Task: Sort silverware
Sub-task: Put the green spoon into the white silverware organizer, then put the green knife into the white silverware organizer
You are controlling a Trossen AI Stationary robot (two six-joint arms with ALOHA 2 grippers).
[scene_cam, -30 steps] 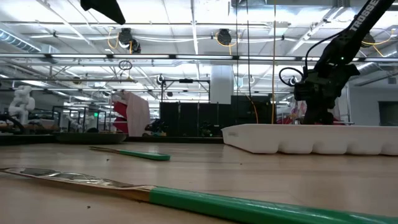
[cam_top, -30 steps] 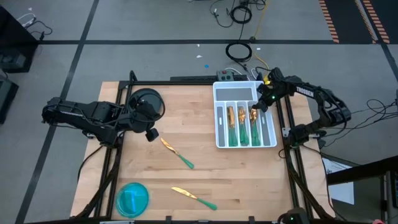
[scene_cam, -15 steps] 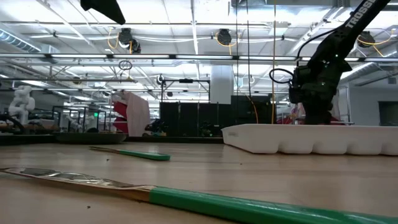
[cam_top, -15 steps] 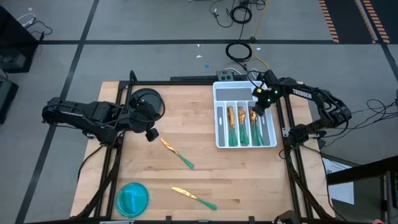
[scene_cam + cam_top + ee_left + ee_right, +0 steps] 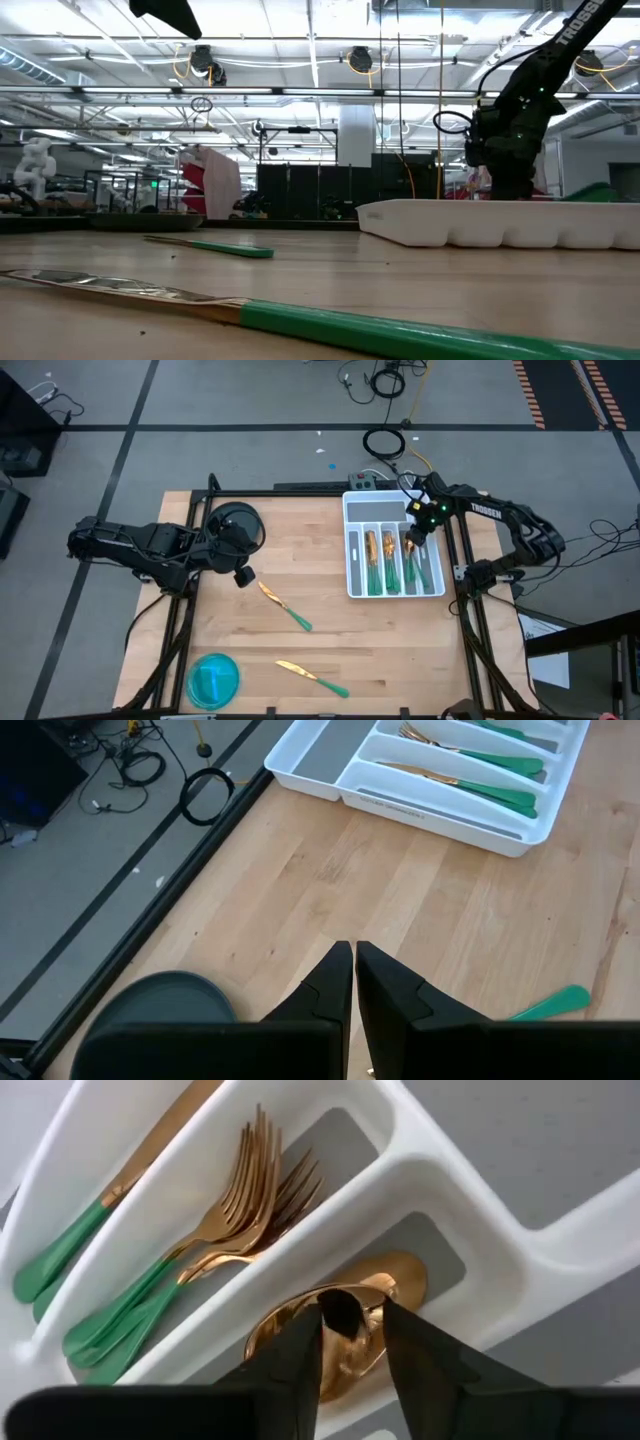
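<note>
The white slotted tray [image 5: 348,550] lies at the table's far right and holds gold-headed, green-handled silverware: knives, forks [image 5: 240,1200] and spoons, sorted by slot. My right gripper [image 5: 413,538] hangs over the slot second from the right, pointing down, its fingers a little apart above a gold spoon head [image 5: 300,1342]. A green handle end [image 5: 600,191] sticks up over the tray's rim. Two more pieces lie flat on the wood, one mid-table [image 5: 285,606] and one near the near edge [image 5: 312,678]. My left gripper [image 5: 243,575] waits shut at the table's left, by the dark plate. My right gripper comes from above with its fingers [image 5: 300,1355] on either side of the spoon head in that slot. Whether they touch the spoon head cannot be told; they hide its edges.
A dark round plate [image 5: 236,525] sits at the far left. A teal bowl [image 5: 213,678] stands at the near left corner. Bare wood lies between the tray and the left arm. A grey box [image 5: 361,481] and cables sit beyond the far edge.
My right gripper has moved a little toward the table's left and near edges, over the slot second from the right, then kept still. In the low view a green handle end now shows above the tray's rim on the right, where none showed before.
</note>
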